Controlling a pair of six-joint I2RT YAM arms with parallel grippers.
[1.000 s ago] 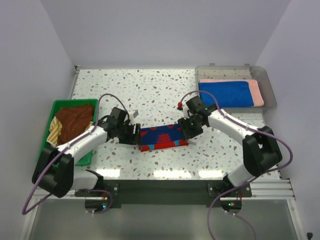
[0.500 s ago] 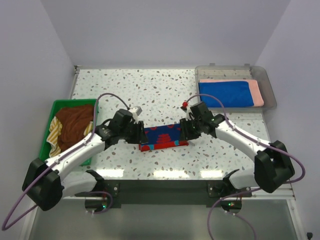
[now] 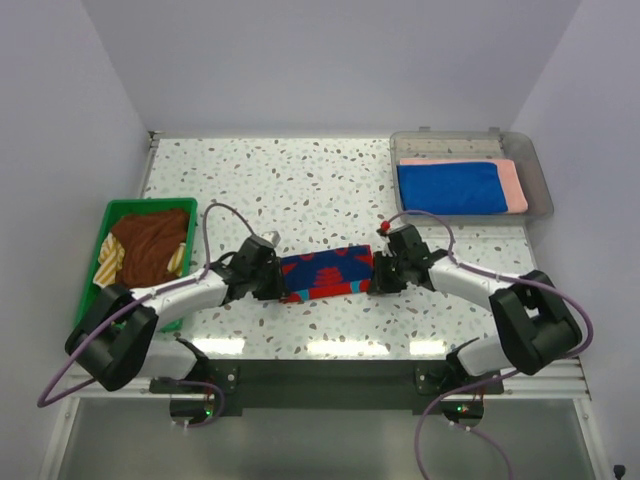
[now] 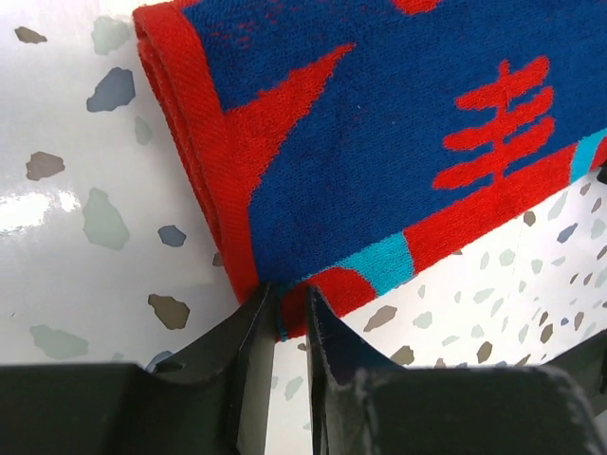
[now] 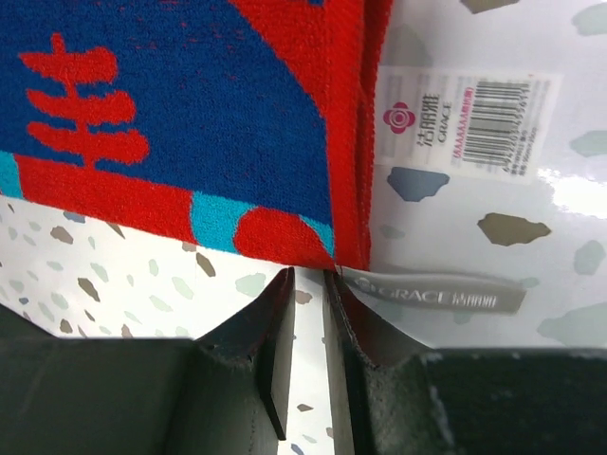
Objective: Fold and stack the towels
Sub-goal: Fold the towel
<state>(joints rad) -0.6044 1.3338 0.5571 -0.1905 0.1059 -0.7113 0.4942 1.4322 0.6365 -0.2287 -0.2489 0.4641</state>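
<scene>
A folded blue towel with a red pattern (image 3: pixel 325 272) lies on the speckled table between both arms. My left gripper (image 3: pixel 280 283) is at its left end. In the left wrist view the jaws (image 4: pixel 289 299) are nearly together, with the towel's (image 4: pixel 379 123) red near corner pinched between the fingertips. My right gripper (image 3: pixel 373 275) is at the right end. Its jaws (image 5: pixel 308 275) stand a narrow gap apart, tips against the towel's (image 5: pixel 190 95) near corner. Whether they pinch cloth does not show. A royal blue towel (image 3: pixel 450 187) lies on a pink one (image 3: pixel 514 185).
The clear tray (image 3: pixel 540 170) at the back right holds the blue and pink towels. A green basket (image 3: pixel 110 215) at the left holds a brown towel (image 3: pixel 150 245) and a striped one (image 3: pixel 108 262). A white barcode tag (image 5: pixel 465 114) and a grey label (image 5: pixel 436 296) stick out beside the right fingertips.
Both arms dropped low and moved in to the ends of the patterned towel. Both pairs of jaws narrowed from wide apart to nearly together.
</scene>
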